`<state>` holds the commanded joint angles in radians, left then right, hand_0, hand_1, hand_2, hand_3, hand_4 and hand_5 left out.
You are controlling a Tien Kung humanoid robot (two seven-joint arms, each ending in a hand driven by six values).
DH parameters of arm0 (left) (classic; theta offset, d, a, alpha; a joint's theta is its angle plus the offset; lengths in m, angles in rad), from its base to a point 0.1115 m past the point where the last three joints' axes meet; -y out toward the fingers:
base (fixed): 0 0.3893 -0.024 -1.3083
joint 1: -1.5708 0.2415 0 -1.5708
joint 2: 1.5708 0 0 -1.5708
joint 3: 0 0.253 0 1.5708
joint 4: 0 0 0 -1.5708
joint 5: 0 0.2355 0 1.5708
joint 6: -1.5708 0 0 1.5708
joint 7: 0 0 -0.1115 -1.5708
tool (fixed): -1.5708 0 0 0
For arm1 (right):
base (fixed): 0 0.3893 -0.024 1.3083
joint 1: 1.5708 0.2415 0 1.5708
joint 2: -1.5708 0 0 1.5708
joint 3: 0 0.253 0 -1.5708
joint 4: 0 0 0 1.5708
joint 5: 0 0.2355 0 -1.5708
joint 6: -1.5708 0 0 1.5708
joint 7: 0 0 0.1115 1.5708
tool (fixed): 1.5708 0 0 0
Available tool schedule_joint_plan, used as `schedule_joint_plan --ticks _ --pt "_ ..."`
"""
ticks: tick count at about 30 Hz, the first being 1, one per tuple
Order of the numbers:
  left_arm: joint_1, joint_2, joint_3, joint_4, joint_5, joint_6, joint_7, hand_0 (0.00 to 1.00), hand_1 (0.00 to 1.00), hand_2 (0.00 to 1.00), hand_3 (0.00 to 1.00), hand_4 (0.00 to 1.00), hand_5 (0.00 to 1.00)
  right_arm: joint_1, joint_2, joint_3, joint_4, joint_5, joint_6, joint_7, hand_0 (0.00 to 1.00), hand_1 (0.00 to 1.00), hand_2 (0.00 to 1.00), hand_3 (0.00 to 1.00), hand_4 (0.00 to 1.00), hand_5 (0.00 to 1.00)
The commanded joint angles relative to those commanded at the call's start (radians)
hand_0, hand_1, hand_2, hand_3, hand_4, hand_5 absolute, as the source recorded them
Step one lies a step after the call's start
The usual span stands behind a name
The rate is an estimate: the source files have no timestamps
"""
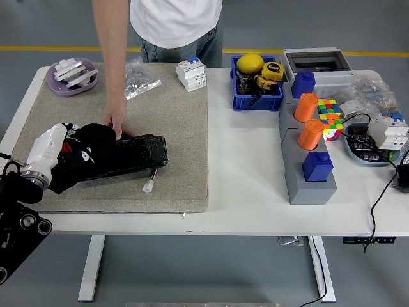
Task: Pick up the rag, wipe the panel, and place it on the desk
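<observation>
Where we look:
Surface: white table [249,166], beige mat [172,153] at 9 o'clock; grey floor.
Rag [89,153]: black, bunched, on panel [131,153].
Left hand [54,150]: fingers clasp rag.
Person's hand [116,121]: steadies panel.

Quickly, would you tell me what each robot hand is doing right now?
Left hand: closed on the black rag, over the panel.
Right hand: not in view.

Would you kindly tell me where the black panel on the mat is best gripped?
Probably at the black panel's bare right end, coming from the right: it lies flat and long, while the rag, left robot hand and person's hand crowd its left.
</observation>
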<state>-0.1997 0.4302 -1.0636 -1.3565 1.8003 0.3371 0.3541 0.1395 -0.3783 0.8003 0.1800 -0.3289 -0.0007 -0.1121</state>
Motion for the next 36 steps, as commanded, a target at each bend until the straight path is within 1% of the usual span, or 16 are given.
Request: schedule_joint_plan --ticks 8,13,17,21,27,32,36 --pt "0.036 0.013 -0.051 -0.006 0.009 0.015 -0.001 0.201 0.134 0.494 0.45 0.149 0.002 -0.001 0.0 -0.002 0.0 0.002 0.0 0.0 0.716 0.267 0.63 0.632 0.998 0.595" --pt "0.053 0.013 -0.094 -0.002 0.003 0.017 -0.003 0.201 0.135 0.494 0.452 0.151 0.002 0.0 0.0 0.0 0.0 0.0 0.0 0.0 0.716 0.267 0.63 0.632 0.998 0.595" --pt "0.058 0.016 -0.099 -0.003 -0.008 0.02 -0.009 0.201 0.135 0.494 0.452 0.151 0.002 -0.001 0.0 0.001 0.0 0.0 0.0 0.0 0.716 0.267 0.63 0.632 0.998 0.595" --pt "0.054 0.015 -0.085 -0.005 -0.026 0.021 -0.018 0.2 0.136 0.494 0.453 0.153 0.002 0.001 0.0 0.002 0.0 -0.002 -0.001 -0.001 0.716 0.267 0.63 0.632 0.998 0.595" --pt "0.035 -0.003 -0.048 -0.003 -0.051 0.027 -0.026 0.199 0.136 0.491 0.451 0.151 0.002 0.003 0.002 0.003 0.0 -0.002 -0.001 -0.002 0.715 0.267 0.63 0.633 0.998 0.595" --pt "0.001 -0.024 0.01 0.0 -0.066 0.029 -0.028 0.199 0.137 0.491 0.452 0.152 0.002 0.005 0.0 -0.001 0.0 -0.002 0.0 -0.004 0.715 0.267 0.63 0.632 0.998 0.596" --pt "-0.034 -0.041 0.074 0.007 -0.087 0.03 -0.028 0.199 0.137 0.491 0.452 0.152 0.002 0.007 -0.001 -0.008 0.0 0.003 0.0 -0.003 0.715 0.267 0.63 0.632 0.998 0.596"
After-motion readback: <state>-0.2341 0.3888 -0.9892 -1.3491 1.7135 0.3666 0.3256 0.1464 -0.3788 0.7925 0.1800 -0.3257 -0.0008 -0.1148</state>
